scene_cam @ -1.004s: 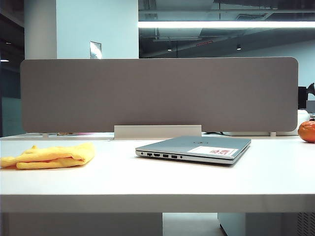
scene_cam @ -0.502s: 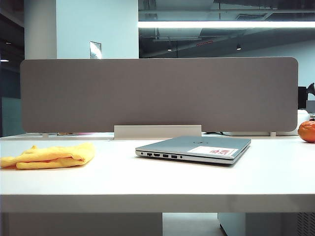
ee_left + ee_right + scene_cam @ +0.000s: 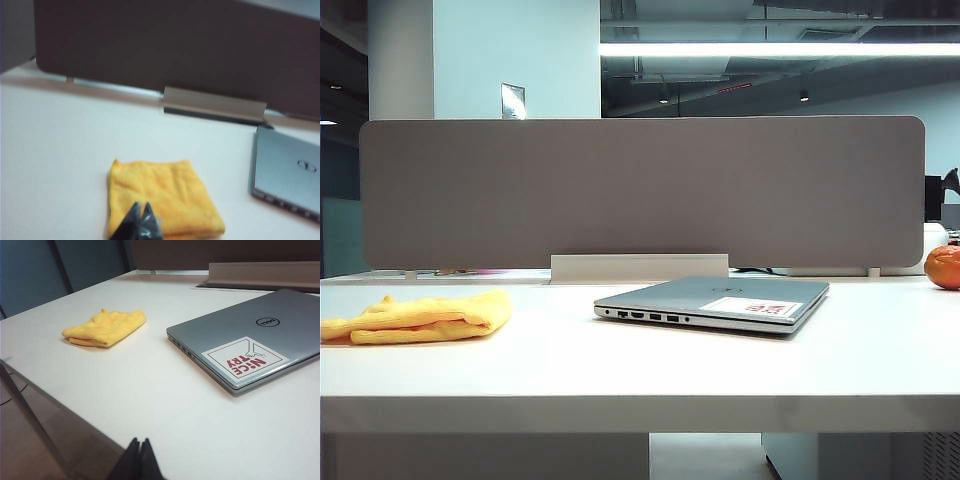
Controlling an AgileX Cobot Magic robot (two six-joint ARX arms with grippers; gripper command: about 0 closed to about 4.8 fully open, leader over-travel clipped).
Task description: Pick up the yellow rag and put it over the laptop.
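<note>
The yellow rag [image 3: 420,316] lies folded on the white table at the left, also seen in the left wrist view [image 3: 162,196] and the right wrist view [image 3: 106,327]. The silver-grey laptop [image 3: 712,301] lies closed near the table's middle, its white sticker with red marks [image 3: 244,359] on the lid. My left gripper [image 3: 141,206] is shut and empty, hovering short of the rag's near edge. My right gripper [image 3: 139,441] is shut and empty, off the table's front edge, well back from the laptop [image 3: 250,337]. Neither arm shows in the exterior view.
A grey divider panel [image 3: 640,190] runs along the table's back edge, with a metal bracket [image 3: 640,268] at its foot. A round orange fruit [image 3: 944,267] sits at the far right. The table's front edge [image 3: 640,412] faces the camera.
In the exterior view the rag, laptop and fruit lie as before. No arm has come into that view.
</note>
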